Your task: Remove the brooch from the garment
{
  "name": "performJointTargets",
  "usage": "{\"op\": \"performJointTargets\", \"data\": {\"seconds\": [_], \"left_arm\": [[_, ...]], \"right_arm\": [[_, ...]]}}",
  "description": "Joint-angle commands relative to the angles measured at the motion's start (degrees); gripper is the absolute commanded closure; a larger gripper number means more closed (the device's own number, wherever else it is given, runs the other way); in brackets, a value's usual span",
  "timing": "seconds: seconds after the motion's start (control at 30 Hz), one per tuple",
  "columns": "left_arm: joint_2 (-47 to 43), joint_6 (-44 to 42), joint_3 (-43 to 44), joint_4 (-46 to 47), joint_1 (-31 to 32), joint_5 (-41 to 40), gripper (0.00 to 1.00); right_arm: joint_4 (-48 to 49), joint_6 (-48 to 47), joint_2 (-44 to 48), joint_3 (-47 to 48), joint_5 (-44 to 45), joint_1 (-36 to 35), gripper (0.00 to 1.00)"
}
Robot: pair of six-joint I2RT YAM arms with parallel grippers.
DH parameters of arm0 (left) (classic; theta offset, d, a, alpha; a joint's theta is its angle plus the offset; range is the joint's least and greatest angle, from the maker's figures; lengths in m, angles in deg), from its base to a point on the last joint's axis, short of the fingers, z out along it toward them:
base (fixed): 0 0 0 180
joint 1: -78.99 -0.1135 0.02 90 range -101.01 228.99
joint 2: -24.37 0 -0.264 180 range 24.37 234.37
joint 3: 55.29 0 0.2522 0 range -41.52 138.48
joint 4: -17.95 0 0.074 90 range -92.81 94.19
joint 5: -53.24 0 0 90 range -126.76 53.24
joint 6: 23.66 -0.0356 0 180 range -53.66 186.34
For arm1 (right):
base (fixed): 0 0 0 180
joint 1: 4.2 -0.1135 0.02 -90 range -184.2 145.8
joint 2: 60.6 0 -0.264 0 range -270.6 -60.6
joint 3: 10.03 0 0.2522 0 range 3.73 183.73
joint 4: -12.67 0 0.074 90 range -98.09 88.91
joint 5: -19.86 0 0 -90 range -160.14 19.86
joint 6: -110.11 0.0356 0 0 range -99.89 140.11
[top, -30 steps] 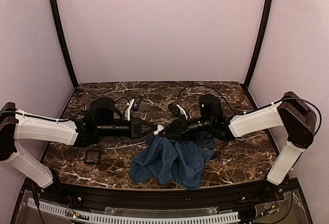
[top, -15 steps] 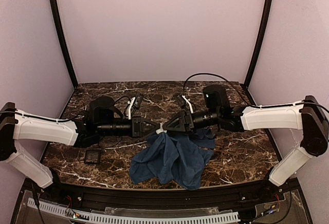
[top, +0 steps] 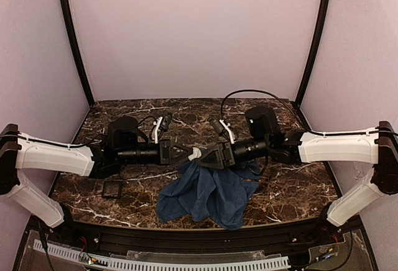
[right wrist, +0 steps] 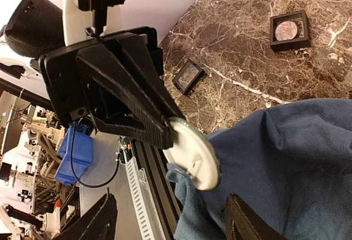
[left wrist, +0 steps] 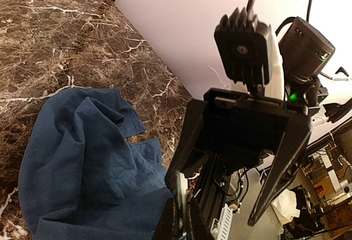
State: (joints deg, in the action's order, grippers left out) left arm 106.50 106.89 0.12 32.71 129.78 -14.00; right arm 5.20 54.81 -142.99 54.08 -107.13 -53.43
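The marble table (top: 292,206) carries the blue cloth (top: 208,196), crumpled, with one peak drawn up. Above that peak the left gripper (top: 191,154) is clenched on the brooch (right wrist: 192,154). Facing it over the cloth, the right gripper (top: 205,157) is released, its fingers spread and grasping nothing. A black square tray (top: 112,189) lies well left of the cloth. The brooch, a pale disc, touches the cloth's raised edge.

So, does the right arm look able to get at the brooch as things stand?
Probably yes. The right gripper is open and faces the brooch, with nothing between them. The left gripper pinches one edge of it, and the blue cloth hangs right beside it.
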Motion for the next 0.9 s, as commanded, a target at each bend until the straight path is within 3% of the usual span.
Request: {"op": "performJointTargets", "data": {"seconds": [0.0, 0.2, 0.37, 0.67, 0.87], "left_arm": [[-2.4, -0.3, -0.4, -0.2, -0.2, -2.2, 0.99], [-2.6, -0.3, -0.5, -0.8, -0.2, -2.2, 0.99], [-3.4, -3.2, -0.4, -3.8, -0.2, -2.6, 0.99], [-6.8, -20.3, 2.6, -22.9, -0.1, -8.7, 0.99], [-7.1, -25.3, 3.6, -29.7, -0.1, -10.7, 0.99]], "right_arm": [[-3.4, -2.4, -0.4, -1.0, 6.2, -2.3, 0.37], [-3.6, -3.0, -3.1, 0.4, 9.2, -4.2, 0.6], [-4.0, -2.5, -4.1, 1.7, 11.4, -4.6, 0.98], [-4.8, -1.4, -0.5, 1.8, 17.4, -4.6, 1.0], [-5.1, 0.0, 2.2, 1.3, 22.2, -4.5, 1.0]]}}
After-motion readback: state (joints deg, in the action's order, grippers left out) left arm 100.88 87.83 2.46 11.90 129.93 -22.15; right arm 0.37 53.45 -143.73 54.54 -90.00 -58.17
